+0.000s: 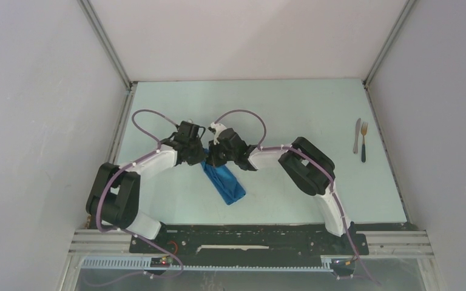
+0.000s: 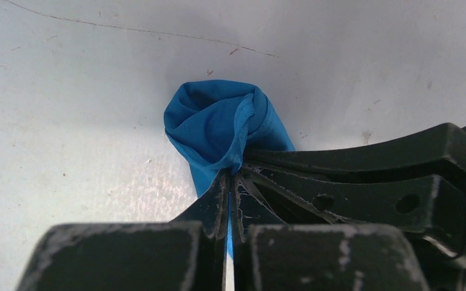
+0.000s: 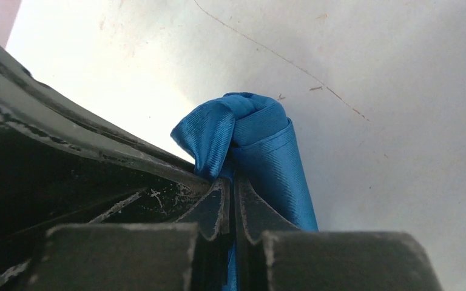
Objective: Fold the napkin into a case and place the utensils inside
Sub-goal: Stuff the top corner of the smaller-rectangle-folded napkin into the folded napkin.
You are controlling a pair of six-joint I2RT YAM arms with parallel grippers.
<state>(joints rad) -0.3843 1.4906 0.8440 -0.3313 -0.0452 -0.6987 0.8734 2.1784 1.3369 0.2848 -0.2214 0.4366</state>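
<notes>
The bright blue napkin [image 1: 225,182] lies folded as a narrow case on the table, slanting from the grippers toward the near right. My left gripper [image 1: 199,159] and right gripper [image 1: 212,159] meet at its far end, each shut on a fold of the cloth. In the left wrist view the napkin [image 2: 218,124] bunches just beyond the closed left gripper [image 2: 230,176]. In the right wrist view the napkin [image 3: 267,145] is pinched in the right gripper [image 3: 232,182]. The knife [image 1: 357,135] and the dark-handled fork [image 1: 363,141] lie side by side at the far right.
The pale table [image 1: 279,109] is walled by white panels at left, back and right. The arms' black base rail [image 1: 249,239] runs along the near edge. Purple cables loop above both wrists.
</notes>
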